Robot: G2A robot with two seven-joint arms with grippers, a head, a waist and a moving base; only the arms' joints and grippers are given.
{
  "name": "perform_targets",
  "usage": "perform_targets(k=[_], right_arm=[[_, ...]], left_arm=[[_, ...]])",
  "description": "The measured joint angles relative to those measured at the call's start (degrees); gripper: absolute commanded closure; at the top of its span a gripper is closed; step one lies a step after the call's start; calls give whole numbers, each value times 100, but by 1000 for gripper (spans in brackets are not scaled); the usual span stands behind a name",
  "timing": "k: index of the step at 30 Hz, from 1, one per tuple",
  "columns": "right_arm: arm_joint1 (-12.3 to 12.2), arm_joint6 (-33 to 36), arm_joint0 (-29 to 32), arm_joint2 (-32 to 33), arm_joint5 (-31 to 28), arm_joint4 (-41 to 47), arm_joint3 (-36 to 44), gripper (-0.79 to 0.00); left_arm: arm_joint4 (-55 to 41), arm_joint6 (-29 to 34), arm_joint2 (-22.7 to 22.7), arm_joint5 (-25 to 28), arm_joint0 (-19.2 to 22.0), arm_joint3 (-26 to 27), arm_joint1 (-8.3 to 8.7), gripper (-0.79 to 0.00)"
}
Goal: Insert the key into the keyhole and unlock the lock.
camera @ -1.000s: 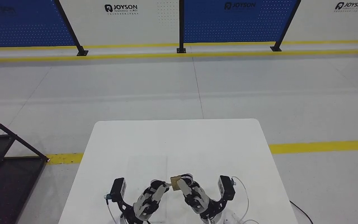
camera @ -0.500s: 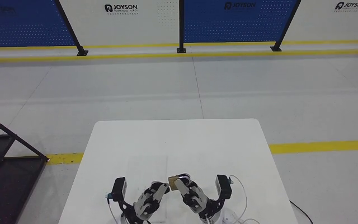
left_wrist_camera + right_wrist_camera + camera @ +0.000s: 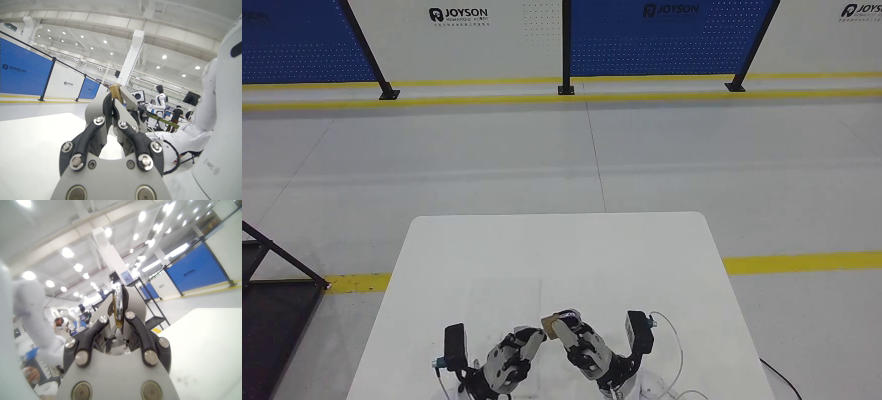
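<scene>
Top view: The white table (image 3: 542, 250) carries both arms at its 6 o'clock edge. The brass lock (image 3: 554, 323) is held off the surface between the two grippers. The left gripper (image 3: 532, 337) sits at about 8 o'clock from the lock and points toward it. The right gripper (image 3: 567, 328) sits at about 4 o'clock, its fingers touching the lock body. Both forearms run back toward the 6 o'clock edge and converge at the lock.

Left wrist view: The left gripper (image 3: 112, 106) is raised above the table (image 3: 37, 132), its dark pads (image 3: 108, 106) drawn together. Whether the key lies between them cannot be told. The lock (image 3: 115, 90) stands just beyond the fingertips, touching or nearly touching them, with a finger (image 3: 128, 99) of the right gripper against its side.

Right wrist view: The right gripper (image 3: 120, 294) is clamped on the lock (image 3: 118, 306), which is seen edge-on. A chrome face and a brass edge show, gripped between the two fingers. The gripper is tilted upward, above the table (image 3: 204, 332).
</scene>
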State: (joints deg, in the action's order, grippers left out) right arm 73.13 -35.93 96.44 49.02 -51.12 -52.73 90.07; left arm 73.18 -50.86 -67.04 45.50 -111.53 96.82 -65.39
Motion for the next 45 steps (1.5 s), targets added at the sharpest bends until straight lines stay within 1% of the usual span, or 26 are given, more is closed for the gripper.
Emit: perform_targets(k=[2, 5, 10, 12, 14, 17, 19, 24, 26, 28, 29, 35, 36, 37, 39, 40, 41, 45], right_arm=[[-3, 31, 10, 8, 14, 22, 12, 0], [-7, 88, 20, 17, 24, 46, 26, 0], [-24, 276, 22, 39, 38, 42, 49, -9], [-34, 366, 28, 51, 49, 32, 67, -95], [-43, 435, 42, 63, 56, 35, 96, -157], [-57, 497, 69, 87, 59, 20, 137, -203], [-66, 528, 87, 104, 64, 17, 156, -209], [-92, 581, 138, 162, 53, 28, 214, -194], [-102, 593, 157, 183, 53, 17, 236, -163], [-108, 603, 171, 196, 61, 8, 252, -92], [-111, 605, 178, 204, 67, 2, 262, 0], [-125, 628, 200, 225, 94, -8, 287, 0], [-126, 626, 202, 230, 107, -13, 292, 0], [-127, 619, 205, 234, 116, -18, 295, 0], [-131, 601, 213, 242, 128, -29, 297, 0], [-133, 595, 216, 245, 127, -34, 299, 0], [-136, 585, 220, 253, 121, -40, 303, 0], [-149, 549, 239, 291, 92, -46, 313, 0]], left_arm=[[264, -202, 28, -281, -2, -26, -5, 0], [485, -419, 95, -512, 6, -80, -9, 0], [449, -534, 176, -511, 47, -153, -6, 0], [393, -529, 186, -486, 63, -164, -1, 0], [330, -516, 194, -443, 69, -168, 6, 0], [248, -494, 190, -375, 73, -165, 19, 0], [215, -485, 179, -365, 73, -155, 26, 0], [77, -496, 159, -326, 67, -126, 44, 0], [54, -485, 152, -319, 64, -116, 51, 0], [40, -483, 149, -319, 62, -110, 57, 0], [34, -483, 146, -322, 62, -110, 60, 0], [5, -460, 152, -331, 65, -111, 76, 0], [5, -456, 155, -323, 67, -110, 78, -120], [3, -452, 158, -308, 70, -110, 81, -169], [-19, -441, 168, -256, 71, -113, 88, -326], [-43, -426, 174, -208, 71, -116, 92, -345], [-93, -404, 179, -121, 70, -119, 98, -345], [-356, -299, 137, 281, 61, -154, 131, -305]])
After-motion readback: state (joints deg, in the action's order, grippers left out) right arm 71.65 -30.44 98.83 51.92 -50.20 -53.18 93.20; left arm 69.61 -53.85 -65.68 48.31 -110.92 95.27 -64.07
